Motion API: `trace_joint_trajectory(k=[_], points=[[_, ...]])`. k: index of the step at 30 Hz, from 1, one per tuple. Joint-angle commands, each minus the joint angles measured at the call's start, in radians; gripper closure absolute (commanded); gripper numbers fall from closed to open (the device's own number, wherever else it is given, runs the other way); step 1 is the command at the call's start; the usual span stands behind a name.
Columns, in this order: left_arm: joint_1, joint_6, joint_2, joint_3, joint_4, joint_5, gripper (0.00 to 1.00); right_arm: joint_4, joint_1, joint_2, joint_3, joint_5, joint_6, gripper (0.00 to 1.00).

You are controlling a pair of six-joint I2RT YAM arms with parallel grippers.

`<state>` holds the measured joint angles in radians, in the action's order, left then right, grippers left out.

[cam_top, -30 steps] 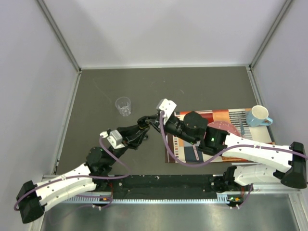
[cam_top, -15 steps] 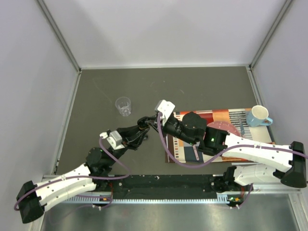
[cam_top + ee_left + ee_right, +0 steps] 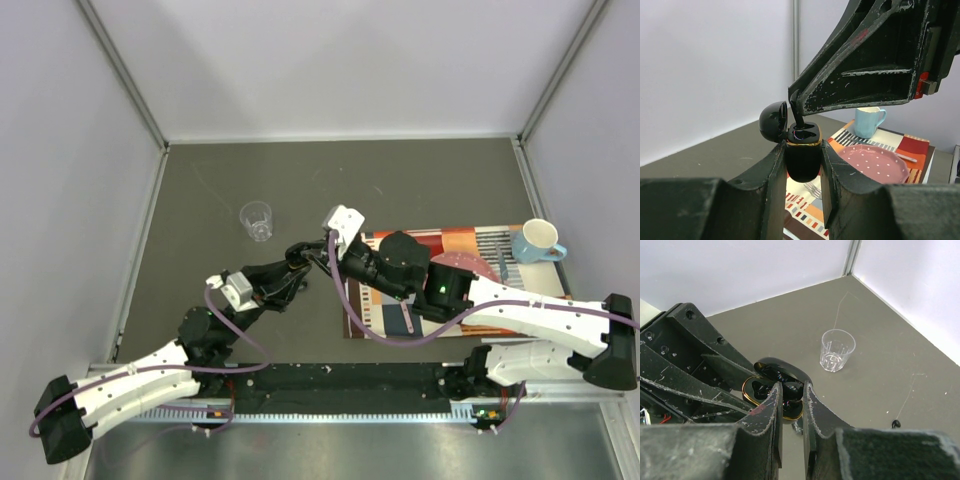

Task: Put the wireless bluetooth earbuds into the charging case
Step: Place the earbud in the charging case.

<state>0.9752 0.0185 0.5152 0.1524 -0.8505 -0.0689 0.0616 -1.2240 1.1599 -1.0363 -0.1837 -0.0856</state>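
Your left gripper [image 3: 803,150] is closed on the open charging case [image 3: 803,162]; just above it your right gripper [image 3: 791,393] pinches an earbud [image 3: 798,118], its tip down in the case.

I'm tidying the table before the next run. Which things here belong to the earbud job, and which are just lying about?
For the job: charging case, open; earbud at its mouth; loose black speck, possibly another earbud.
Lying about: clear cup, blue mug, pink plate, fork, striped placemat.
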Motion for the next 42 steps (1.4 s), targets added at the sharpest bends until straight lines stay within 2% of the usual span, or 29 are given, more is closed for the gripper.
trace_joint_trajectory(k=[1,12,24,29,42], points=[[-0.003,0.009,-0.009,-0.001,-0.139,-0.005,1.0,-0.008,-0.016,-0.019,-0.03,-0.017,0.015,1.0],[-0.003,0.014,0.0,-0.011,-0.159,0.021,1.0,0.046,-0.015,-0.029,-0.05,-0.049,-0.008,1.0],[-0.003,0.015,0.019,-0.017,-0.156,0.029,1.0,0.124,-0.016,-0.057,-0.024,-0.023,-0.003,1.0],[-0.003,0.034,0.025,-0.031,-0.18,0.043,1.0,0.106,-0.015,-0.062,-0.024,0.0,0.009,1.0],[-0.001,0.317,0.011,-0.045,-0.211,0.124,1.0,0.129,-0.017,-0.108,0.019,0.02,0.072,1.0]])
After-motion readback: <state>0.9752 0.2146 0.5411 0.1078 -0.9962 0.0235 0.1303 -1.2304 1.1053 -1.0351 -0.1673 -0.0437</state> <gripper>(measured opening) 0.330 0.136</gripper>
